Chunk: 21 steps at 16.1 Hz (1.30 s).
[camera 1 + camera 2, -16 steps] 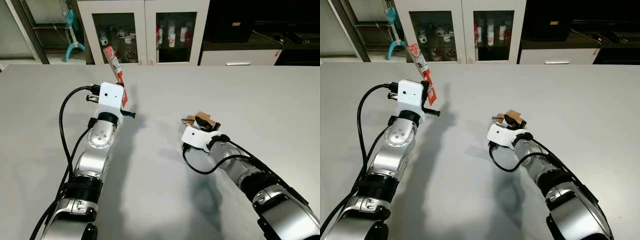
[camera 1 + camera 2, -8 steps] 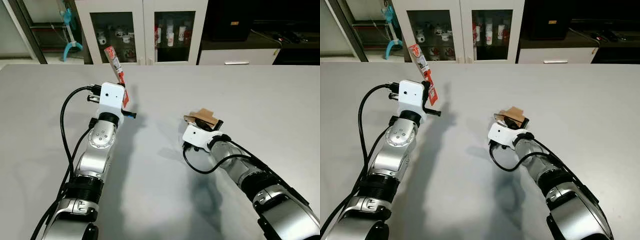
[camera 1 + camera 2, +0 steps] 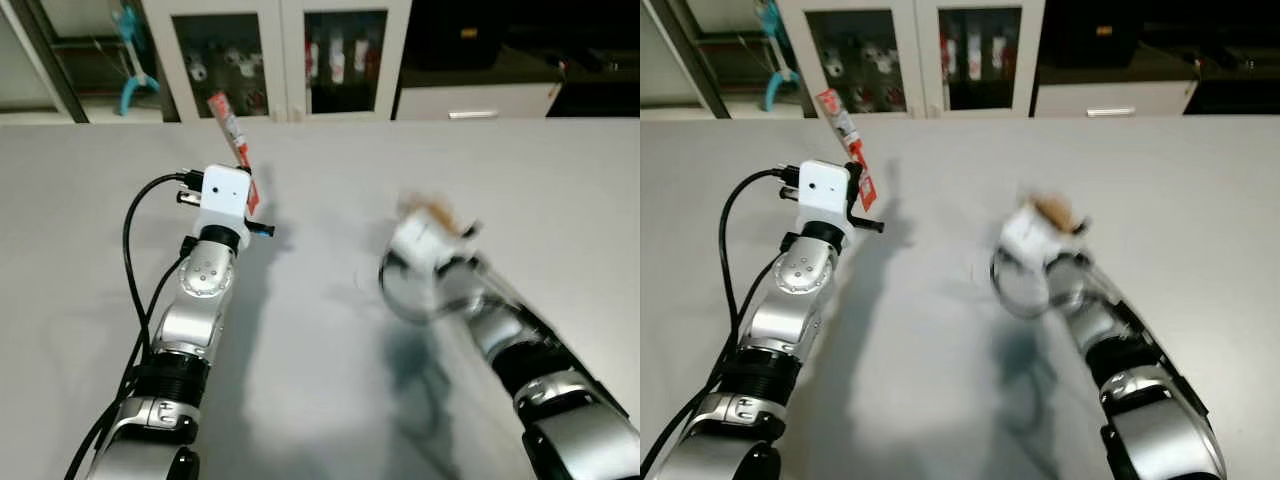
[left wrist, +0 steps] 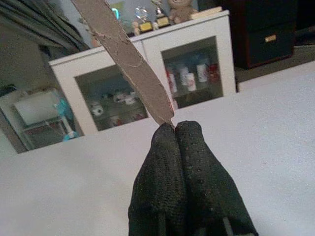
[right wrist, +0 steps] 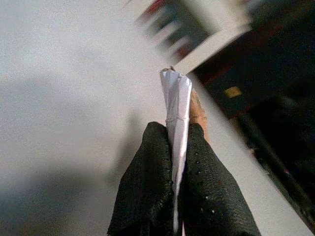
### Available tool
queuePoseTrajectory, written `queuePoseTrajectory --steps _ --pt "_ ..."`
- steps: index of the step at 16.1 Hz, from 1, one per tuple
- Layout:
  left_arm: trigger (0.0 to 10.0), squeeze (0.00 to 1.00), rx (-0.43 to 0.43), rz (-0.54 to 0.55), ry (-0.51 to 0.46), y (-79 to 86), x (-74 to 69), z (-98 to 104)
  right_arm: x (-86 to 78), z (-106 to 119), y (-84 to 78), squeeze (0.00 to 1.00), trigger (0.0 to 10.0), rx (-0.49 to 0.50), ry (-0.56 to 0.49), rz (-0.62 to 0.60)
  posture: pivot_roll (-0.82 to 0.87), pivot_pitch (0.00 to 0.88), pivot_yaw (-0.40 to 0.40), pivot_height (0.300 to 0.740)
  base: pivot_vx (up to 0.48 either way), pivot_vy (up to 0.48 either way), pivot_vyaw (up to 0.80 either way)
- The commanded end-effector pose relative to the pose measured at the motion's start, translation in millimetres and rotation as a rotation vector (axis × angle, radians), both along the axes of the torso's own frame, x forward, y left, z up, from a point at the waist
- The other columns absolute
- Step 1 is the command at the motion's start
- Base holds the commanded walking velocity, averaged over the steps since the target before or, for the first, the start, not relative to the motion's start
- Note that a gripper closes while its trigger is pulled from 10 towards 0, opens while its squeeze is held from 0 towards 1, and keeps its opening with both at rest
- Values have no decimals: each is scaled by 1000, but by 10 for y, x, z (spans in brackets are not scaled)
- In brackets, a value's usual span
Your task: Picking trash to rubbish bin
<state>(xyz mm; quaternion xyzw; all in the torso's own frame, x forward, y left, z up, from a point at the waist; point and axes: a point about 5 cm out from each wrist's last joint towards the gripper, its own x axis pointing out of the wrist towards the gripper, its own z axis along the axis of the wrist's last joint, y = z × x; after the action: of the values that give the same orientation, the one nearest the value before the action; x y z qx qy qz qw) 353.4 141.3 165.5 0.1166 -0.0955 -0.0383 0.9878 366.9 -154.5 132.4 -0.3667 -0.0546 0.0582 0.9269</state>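
Red wrapper strip (image 3: 231, 128) points up-forward, clamped in left jaws; right jaws pinch folded paper (image 5: 177, 105) (blurred).

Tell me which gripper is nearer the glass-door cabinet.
Left. The left gripper, shut on a red wrapper, is raised well short of the table's far edge below the cabinet. The right gripper, clamping folded paper, sits farther back toward the robot.

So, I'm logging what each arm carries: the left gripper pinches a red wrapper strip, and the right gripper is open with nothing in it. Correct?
Not quite. The right gripper is not open: the right wrist view shows it shut on a folded white paper. The left gripper does pinch the red wrapper strip, as you said.
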Motion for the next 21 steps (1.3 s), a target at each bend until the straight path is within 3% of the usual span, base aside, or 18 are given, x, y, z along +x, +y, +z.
queuePoseTrajectory --steps 1,4,5,7,8,9,10,12,14,21 --pt "10000 0 -7 -9 -17 -15 0 42 28 236 13 0 10000 106 -103 -13 11 58 56 740 0 0 0" --pt "10000 0 -13 -5 -24 -34 -8 40 -33 555 30 0 10000 330 -251 -22 6 57 61 740 0 0 0" --pt "10000 0 -14 -5 -25 -36 -9 40 -51 588 33 0 10000 353 -265 -20 6 58 61 740 0 0 0" --pt "10000 0 -31 0 -36 -46 -30 41 -174 740 106 0 10000 509 -340 2 9 58 64 740 0 0 0" --pt "10000 0 -39 1 -41 -56 -46 41 -210 743 106 0 10000 574 -350 -11 10 55 67 740 0 0 0" --pt "10000 0 -59 -6 -56 -88 -96 33 -247 597 84 0 10000 705 -300 -49 11 48 72 740 0 0 0" --pt "10000 0 -72 -14 -59 -115 -126 9 -270 465 74 0 10000 771 -252 -71 19 40 80 740 0 0 0" --pt "10000 0 -81 -32 -30 -213 -171 -105 -288 266 83 0 10000 846 -163 -105 19 35 87 740 0 0 0" --pt "10000 0 -90 -57 -52 -327 -170 -55 -267 440 107 0 10000 838 -205 -60 12 21 90 740 0 0 0" --pt "10000 0 -115 -41 -75 -279 -158 -30 -268 434 117 0 10000 857 -198 -46 19 3 89 740 0 0 0"
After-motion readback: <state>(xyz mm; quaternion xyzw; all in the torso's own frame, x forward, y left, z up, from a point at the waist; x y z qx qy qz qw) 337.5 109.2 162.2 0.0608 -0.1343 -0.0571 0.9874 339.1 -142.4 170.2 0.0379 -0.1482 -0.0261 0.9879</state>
